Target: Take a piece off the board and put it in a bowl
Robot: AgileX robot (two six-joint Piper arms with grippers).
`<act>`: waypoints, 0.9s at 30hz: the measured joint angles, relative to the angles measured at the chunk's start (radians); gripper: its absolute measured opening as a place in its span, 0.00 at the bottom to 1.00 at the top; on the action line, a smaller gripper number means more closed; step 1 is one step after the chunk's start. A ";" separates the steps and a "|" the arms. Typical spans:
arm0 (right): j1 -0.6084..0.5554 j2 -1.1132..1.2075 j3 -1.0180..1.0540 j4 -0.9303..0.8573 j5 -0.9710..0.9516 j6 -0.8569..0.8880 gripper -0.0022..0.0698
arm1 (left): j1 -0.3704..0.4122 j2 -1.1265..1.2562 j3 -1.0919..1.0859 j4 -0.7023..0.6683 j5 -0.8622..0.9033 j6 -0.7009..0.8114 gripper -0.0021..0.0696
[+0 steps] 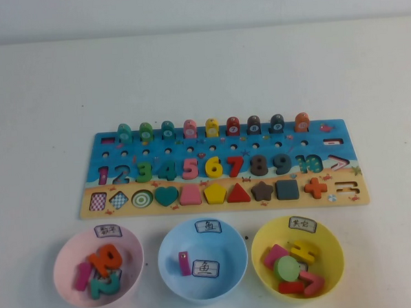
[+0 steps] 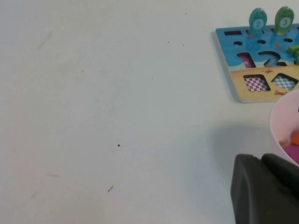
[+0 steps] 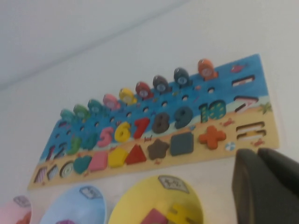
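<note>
Both end effectors only in wrist views: left (image 2: 264, 189), right (image 3: 267, 184).

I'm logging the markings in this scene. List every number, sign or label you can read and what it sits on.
"1 2 3 4 5 6 7 8 9 10": number pieces in a row on the board.
"+": the orange-red piece.
">": cut-out beside the 10.
Bowl labels (pink bowl, blue bowl, yellow bowl): handwritten, unreadable.
Peg numerals: too small.
Left tool and right tool: no markings.

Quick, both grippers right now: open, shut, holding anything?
Left gripper: beside the pink bowl, holding nothing visible; open or shut cannot be told.
Right gripper: near the board, holding nothing visible; cannot be told.
</note>
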 joint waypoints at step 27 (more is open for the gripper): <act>0.146 0.927 -0.668 -0.399 0.449 0.101 0.01 | 0.000 0.000 0.000 0.000 0.000 0.000 0.03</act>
